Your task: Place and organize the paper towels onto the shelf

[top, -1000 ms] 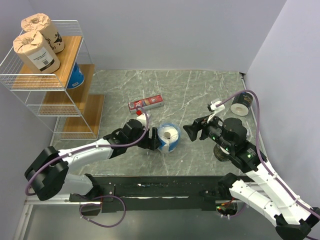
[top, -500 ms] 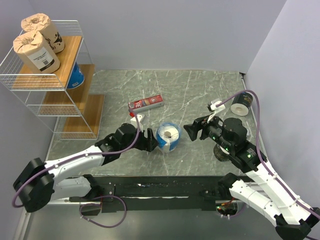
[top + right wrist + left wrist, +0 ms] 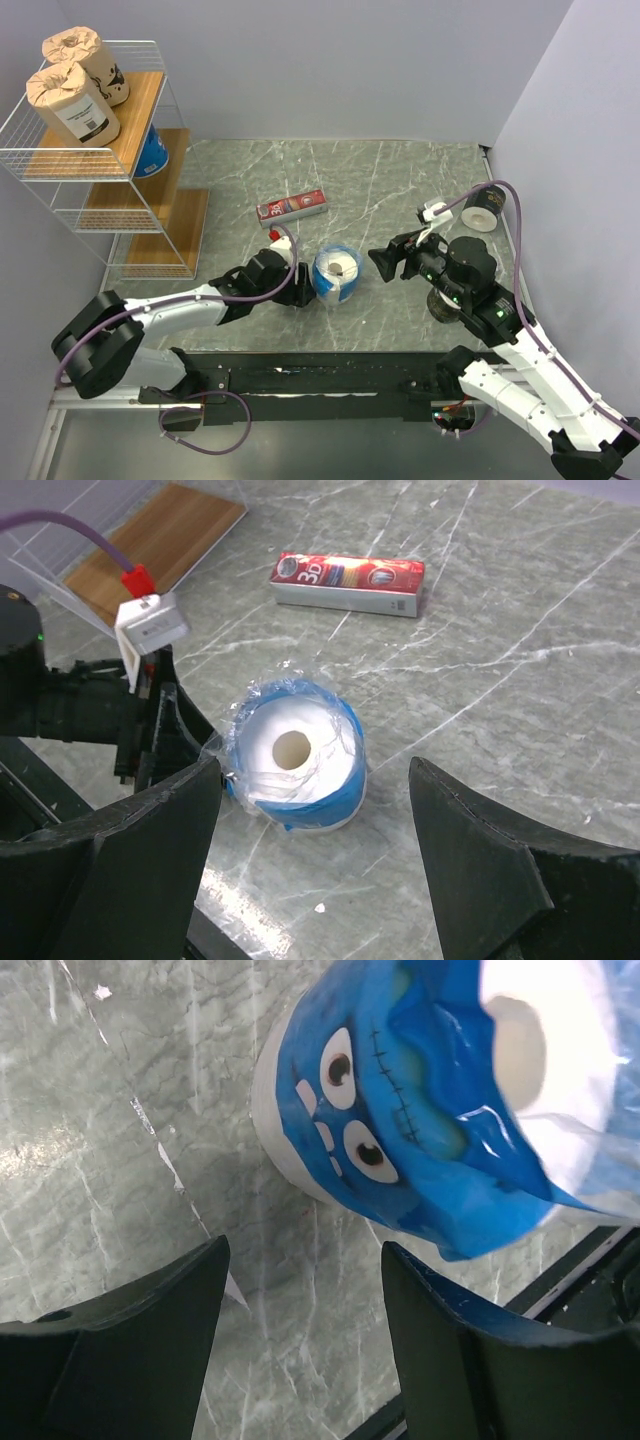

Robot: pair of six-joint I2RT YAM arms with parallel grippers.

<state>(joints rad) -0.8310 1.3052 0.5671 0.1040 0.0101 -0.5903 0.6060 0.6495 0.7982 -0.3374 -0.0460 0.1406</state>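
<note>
two kraft rolls (image 3: 72,105) on shelf (image 3: 60,190) top tier; blue-and-white roll (image 3: 337,272) on tabletop (image 3: 400,180). left wrist: left tool (image 3: 305,1260) spread, roll just ahead, unpinched. right wrist: right tool (image 3: 315,780) spread, empty, roll apart.

Glossy, crinkled plastic wraps the roll (image 3: 336,272) on a smooth marbled tabletop (image 3: 400,180).
</note>
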